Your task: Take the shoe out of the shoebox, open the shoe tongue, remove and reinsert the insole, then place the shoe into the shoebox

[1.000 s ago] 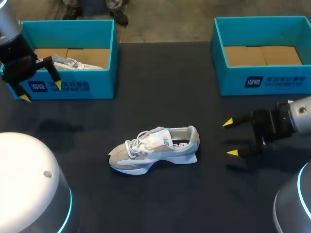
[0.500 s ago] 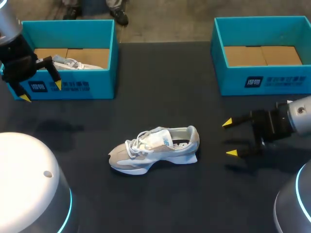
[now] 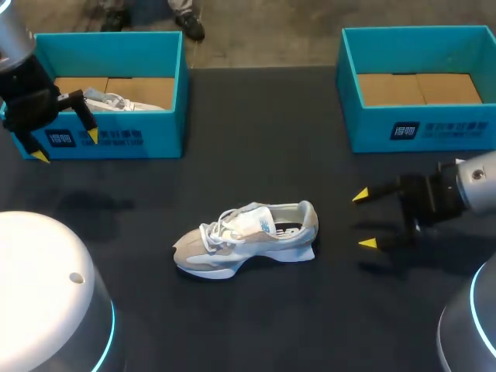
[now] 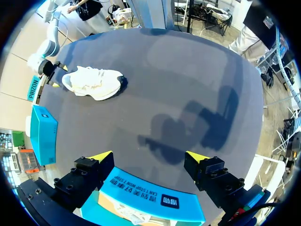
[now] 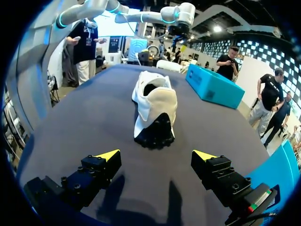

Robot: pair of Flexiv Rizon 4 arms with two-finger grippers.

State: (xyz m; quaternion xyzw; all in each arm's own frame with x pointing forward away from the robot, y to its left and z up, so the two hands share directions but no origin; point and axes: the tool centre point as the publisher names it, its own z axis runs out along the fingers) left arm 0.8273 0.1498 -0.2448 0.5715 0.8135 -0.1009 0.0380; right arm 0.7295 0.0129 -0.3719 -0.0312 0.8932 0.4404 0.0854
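Note:
A light grey and white shoe [image 3: 246, 239] stands upright in the middle of the dark table, toe to the left and heel to the right. My right gripper [image 3: 364, 219] is level with the table just right of the heel, open and empty. In the right wrist view the shoe [image 5: 153, 106] lies straight ahead of the open gripper [image 5: 156, 155], heel and sole nearest. My left gripper [image 3: 65, 146] hangs open over the front wall of the left shoebox [image 3: 108, 138]. In the left wrist view the gripper [image 4: 149, 156] is above that shoebox [image 4: 146, 200], with the shoe [image 4: 94, 82] far ahead.
The left shoebox holds a second white shoe [image 3: 116, 101]. An empty blue shoebox [image 3: 418, 128] with a cardboard floor stands at the back right. Two white domed robot bases [image 3: 46, 294] fill the front corners. Bare dark tabletop [image 3: 256, 139] lies between the boxes.
My right gripper has edged slightly left toward the shoe's heel. The left arm and the shoe have not moved.

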